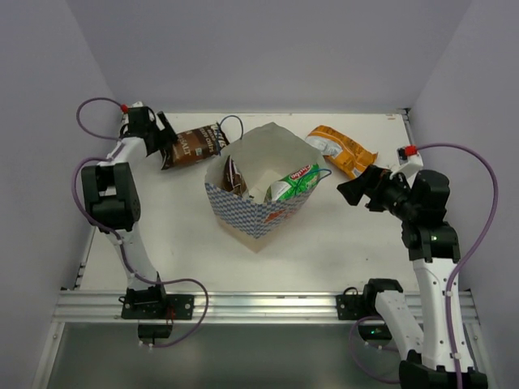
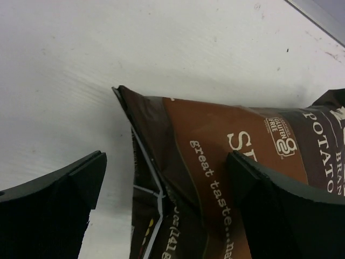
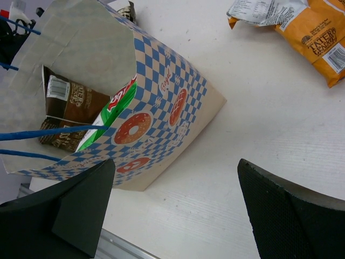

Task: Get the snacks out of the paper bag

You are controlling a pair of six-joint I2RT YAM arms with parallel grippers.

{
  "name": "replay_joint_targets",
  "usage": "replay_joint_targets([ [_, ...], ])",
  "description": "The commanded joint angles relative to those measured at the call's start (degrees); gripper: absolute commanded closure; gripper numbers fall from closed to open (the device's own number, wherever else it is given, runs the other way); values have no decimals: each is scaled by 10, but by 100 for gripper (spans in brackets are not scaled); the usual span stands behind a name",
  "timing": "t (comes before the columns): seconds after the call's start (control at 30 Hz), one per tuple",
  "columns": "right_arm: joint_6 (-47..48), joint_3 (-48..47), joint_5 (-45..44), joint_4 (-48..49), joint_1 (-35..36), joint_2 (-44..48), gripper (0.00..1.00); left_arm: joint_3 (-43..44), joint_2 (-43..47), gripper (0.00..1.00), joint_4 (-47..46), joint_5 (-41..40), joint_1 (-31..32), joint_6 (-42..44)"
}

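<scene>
The paper bag (image 1: 259, 194) stands open at mid-table. Inside it are a green-and-white packet (image 1: 292, 182) and a dark brown packet (image 1: 234, 174); both also show in the right wrist view, the green one (image 3: 116, 105) and the brown one (image 3: 67, 102). A second dark brown packet (image 1: 192, 146) lies on the table at the back left. My left gripper (image 1: 166, 143) is open over its end, with the packet (image 2: 215, 151) lying between the spread fingers. The orange-yellow packet (image 1: 345, 150) lies at the back right. My right gripper (image 1: 353, 188) is open and empty, right of the bag (image 3: 161, 108).
The bag's blue cord handles (image 3: 48, 132) hang across its mouth. White walls close in the table at the back and sides. A metal rail (image 1: 259, 306) runs along the near edge by the arm bases.
</scene>
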State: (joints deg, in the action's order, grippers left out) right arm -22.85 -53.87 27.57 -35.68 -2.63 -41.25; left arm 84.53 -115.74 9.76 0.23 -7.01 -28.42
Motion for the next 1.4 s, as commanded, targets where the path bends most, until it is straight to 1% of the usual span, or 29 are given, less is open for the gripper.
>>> replay_joint_targets([
  [0.0, 11, 2, -7, -2, 2, 13, 1, 55, 75, 0, 74, -41, -3, 59],
  [0.07, 11, 4, -6, 0, 3, 18, 1, 83, 118, 0, 122, -44, 4, 60],
  [0.1, 11, 7, -5, 3, 3, 21, 1, 92, 133, 0, 167, -51, 11, 64],
  [0.17, 8, 13, -1, 5, 3, 21, 1, 101, 187, 0, 203, -76, 48, 81],
  [0.2, 6, 15, 4, 6, 3, 25, 1, 104, 207, 0, 228, -103, 63, 86],
  [0.23, 5, 17, 5, 8, 6, 27, 1, 107, 246, 0, 242, -116, 101, 88],
  [0.3, 4, 17, 5, 11, 10, 28, 1, 116, 282, 0, 274, -118, 131, 84],
  [0.33, 4, 18, 5, 12, 11, 28, 1, 119, 315, 0, 284, -117, 157, 76],
  [0.4, 4, 18, 5, 14, 18, 28, 1, 124, 345, 0, 310, -120, 183, 58],
  [0.43, 4, 22, 5, 15, 20, 28, 1, 131, 371, 0, 318, -120, 211, 50],
  [0.5, 4, 24, 4, 17, 22, 30, 1, 136, 393, 4, 336, -121, 246, 27],
  [0.53, 4, 26, 3, 18, 22, 31, 1, 143, 406, 6, 343, -122, 285, 16],
  [0.57, 3, 27, 2, 18, 22, 31, 1, 147, 409, 9, 349, -121, 308, -1],
  [0.6, 2, 29, 1, 19, 22, 32, 1, 153, 409, 9, 365, -128, 354, -10],
  [0.7, 2, 28, -1, 17, 22, 33, 1, 178, 398, 9, 394, -152, 421, -46],
  [0.73, 3, 27, -1, 16, 38, 33, 1, 182, 386, 9, 398, -160, 469, -58],
  [0.83, 2, 31, -2, 16, 40, 34, 1, 205, 344, 9, 424, -187, 531, -66],
  [0.9, 1, 31, -2, 16, 40, 35, 1, 212, 315, 9, 443, -194, 540, -70],
  [1.03, 3, 32, -6, 11, 47, 42, 1, 207, 293, 8, 460, -196, 540, -84],
  [1.37, 8, 41, -22, 10, 61, 57, 1, 199, 260, 9, 554, -270, 541, -98],
])
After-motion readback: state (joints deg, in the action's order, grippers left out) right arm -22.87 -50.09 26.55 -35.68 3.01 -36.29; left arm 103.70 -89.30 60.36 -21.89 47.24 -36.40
